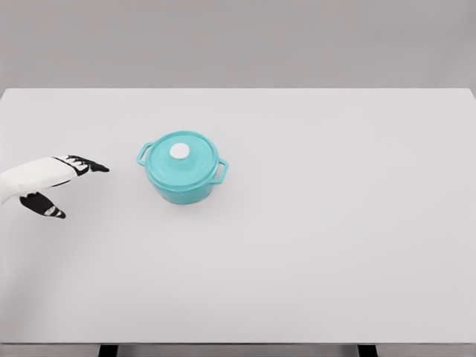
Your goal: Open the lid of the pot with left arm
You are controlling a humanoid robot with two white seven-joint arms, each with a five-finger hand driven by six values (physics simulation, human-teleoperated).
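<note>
A teal pot (183, 182) with two side handles stands on the white table (312, 223), left of the middle. Its teal lid (181, 161) sits closed on top, with a white round knob (180, 152) at its centre. My left hand (71, 186) comes in from the left edge, level with the pot and well to its left, not touching it. Its black-tipped fingers (91, 165) point toward the pot and the thumb hangs apart below them; it holds nothing. The right arm does not show.
The table's far edge runs along the top of the view against a grey wall. Its front edge lies near the bottom, with two dark legs showing below it.
</note>
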